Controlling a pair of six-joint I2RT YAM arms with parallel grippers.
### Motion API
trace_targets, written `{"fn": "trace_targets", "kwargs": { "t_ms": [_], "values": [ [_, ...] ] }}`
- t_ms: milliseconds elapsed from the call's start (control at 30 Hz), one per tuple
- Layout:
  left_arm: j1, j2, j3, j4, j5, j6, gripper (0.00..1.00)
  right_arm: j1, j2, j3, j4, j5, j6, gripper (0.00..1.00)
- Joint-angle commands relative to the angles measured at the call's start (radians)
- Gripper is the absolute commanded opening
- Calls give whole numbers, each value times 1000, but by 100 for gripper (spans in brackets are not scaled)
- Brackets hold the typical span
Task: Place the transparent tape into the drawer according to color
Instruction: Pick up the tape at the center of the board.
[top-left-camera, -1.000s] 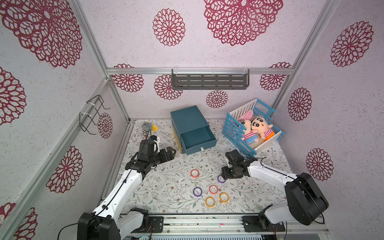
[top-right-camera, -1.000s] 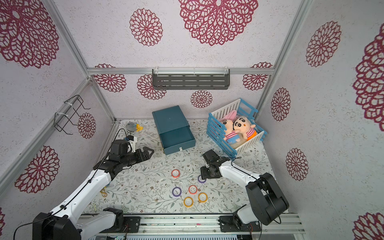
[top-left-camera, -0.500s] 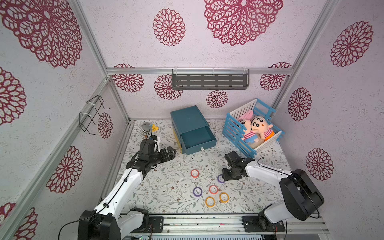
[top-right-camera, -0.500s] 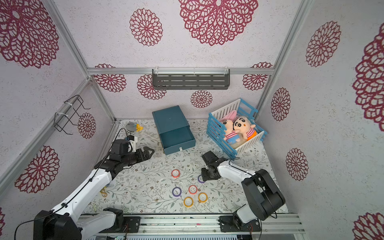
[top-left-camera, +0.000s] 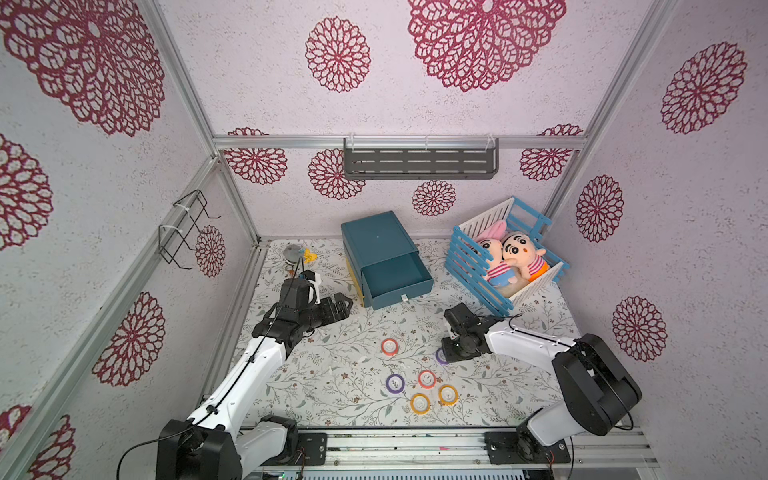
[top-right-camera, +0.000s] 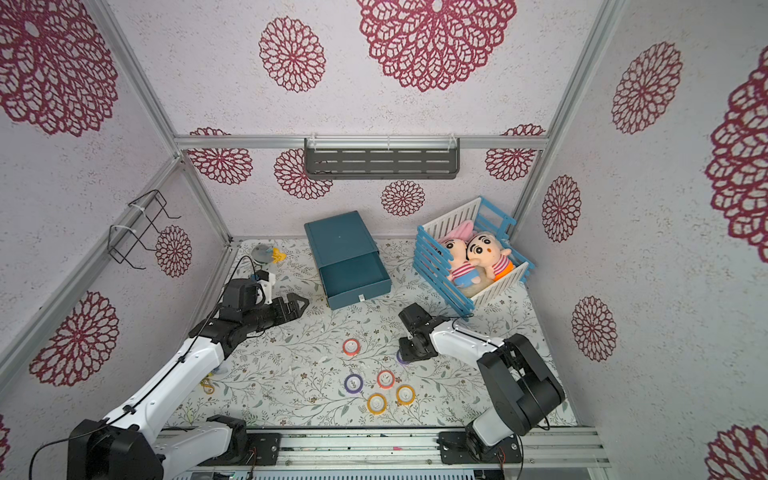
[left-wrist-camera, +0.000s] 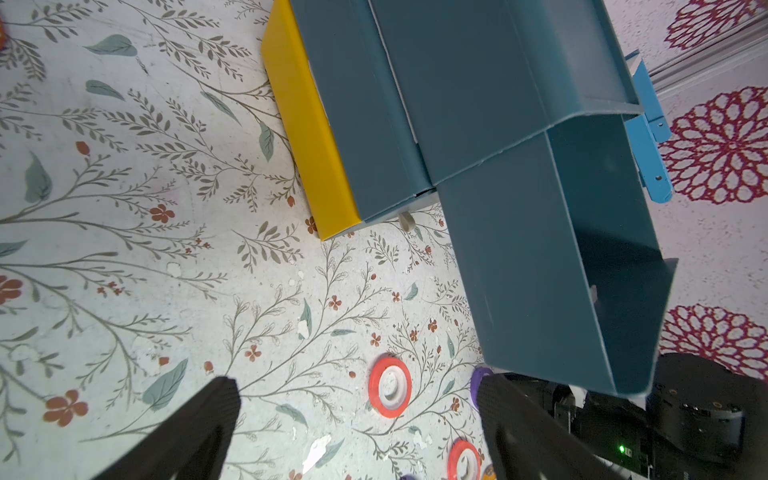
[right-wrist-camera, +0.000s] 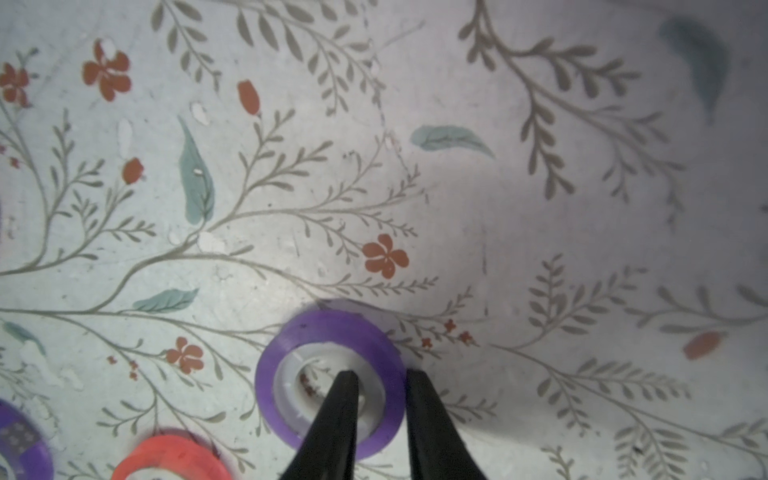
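Purple tape roll (right-wrist-camera: 332, 328): flat glossy ring, on floral tabletop (right-wrist-camera: 540, 208).
Right gripper (right-wrist-camera: 380, 374) jaws: pinching its wall.
Left gripper (left-wrist-camera: 355, 384) jaws: wide, empty.
Teal drawer (top-left-camera: 399, 296): pulled out.
Slatted blue crate (top-left-camera: 459, 249): two plush dolls (top-left-camera: 511, 259).

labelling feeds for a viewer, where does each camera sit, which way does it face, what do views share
Top views: high at the front, looking down toward the back wall; left arm and right arm show full-length, left gripper open near the drawer.
Left wrist: on the left arm, looking across the table at the drawer; its two spread fingers show.
Right wrist: on the right arm, looking down at the table; right gripper pinching the purple tape roll.
Shared: every view shows that roll; both top views nearly match.
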Motion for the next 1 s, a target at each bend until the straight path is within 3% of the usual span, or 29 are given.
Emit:
{"fn": "trace_targets", "kwargs": {
  "t_ms": [0, 300, 967],
  "values": [
    [-7, 7, -13, 26, 8, 12, 97, 7, 39, -4, -37, 11, -14, 21],
    [-10, 11, -13, 24, 11, 16, 97, 8, 31, -3, -49, 25, -18, 0],
    [-19, 4, -5, 14, 1, 8, 97, 4, -139, 117, -124, 14, 18, 0]
  ]
}}
